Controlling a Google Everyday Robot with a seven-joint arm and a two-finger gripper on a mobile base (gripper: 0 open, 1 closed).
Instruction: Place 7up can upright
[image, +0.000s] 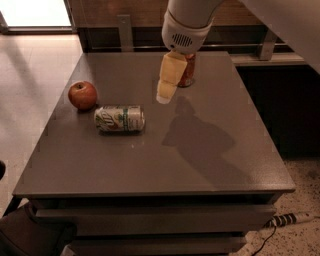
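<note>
The 7up can (120, 119) lies on its side on the grey table (210, 165), left of centre, its silver top pointing left. My gripper (164, 97) hangs above the table, to the right of the can and a little behind it, clear of it. Its pale yellow fingers (170, 75) point down and slightly left. It holds nothing that I can see.
A red apple (83, 95) sits just left of and behind the 7up can. A red-orange soda can (188, 70) stands upright at the back, partly hidden behind my gripper. Dark shelving runs along the back and right. A power strip (287, 220) lies on the floor at right.
</note>
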